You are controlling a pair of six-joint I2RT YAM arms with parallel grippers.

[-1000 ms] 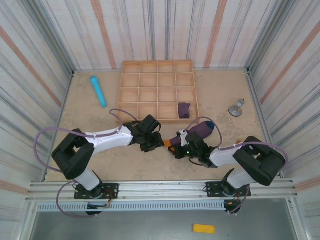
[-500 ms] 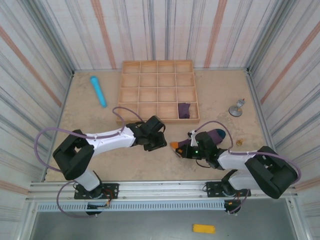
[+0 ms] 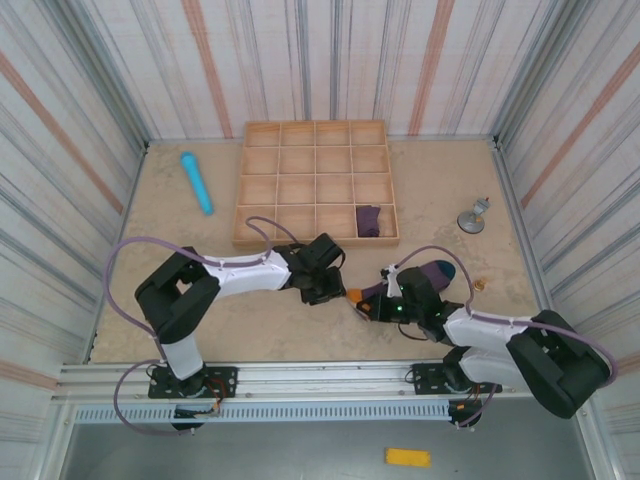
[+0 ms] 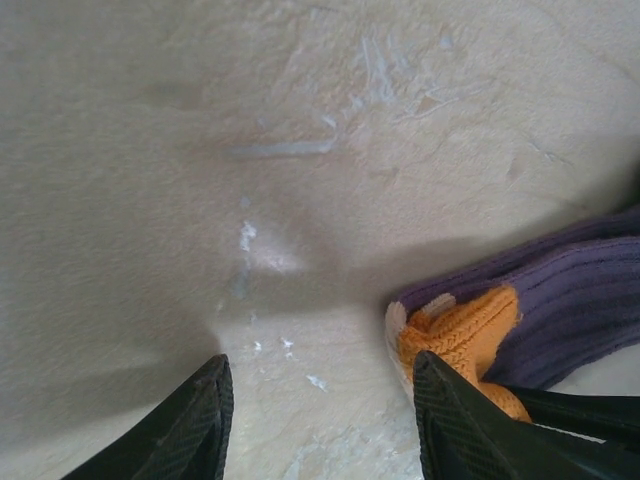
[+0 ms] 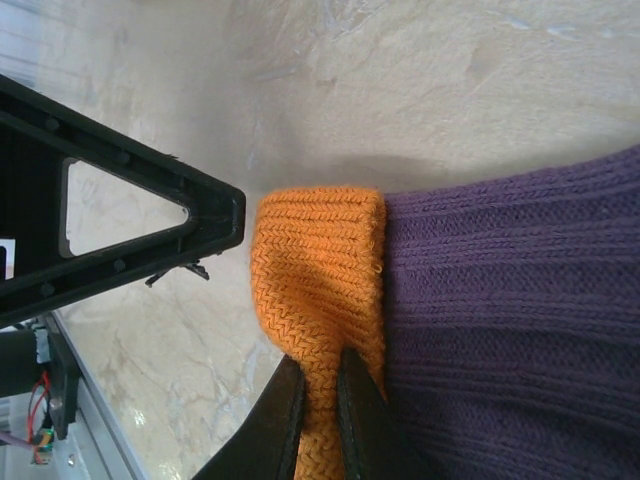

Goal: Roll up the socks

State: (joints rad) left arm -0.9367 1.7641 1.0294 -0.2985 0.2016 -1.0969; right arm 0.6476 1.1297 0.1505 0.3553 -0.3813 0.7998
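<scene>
- The loose sock (image 3: 425,274) lies on the table (image 3: 155,247) near its near edge, right of the middle and just off the near right corner of the wooden tray (image 3: 242,180). Its orange cuff (image 5: 318,262) points left and its teal toe (image 3: 447,270) points right.
- A second sock (image 3: 368,220), already bundled, sits in the tray's near right corner compartment.
- Handling, as I judge it: light, soft ribbed knit that is limp rather than stiff. It will sag, stretch and bunch instead of sliding as one piece, and it is not fragile (a pinch cannot hurt it).
- The best hold is probably the doubled cuff edge, where the knit is thickest. A roll should start there and need the body pinned flat.
- The right gripper (image 5: 320,365) has its fingers pinched nearly together on the lower edge of the orange cuff, with knit squeezed between them.
- The left gripper (image 4: 320,372) stands moderately apart over bare table with nothing between its fingers. One finger (image 4: 455,420) is right at the cuff's edge, though I cannot tell whether it is touching or just beside it.
</scene>
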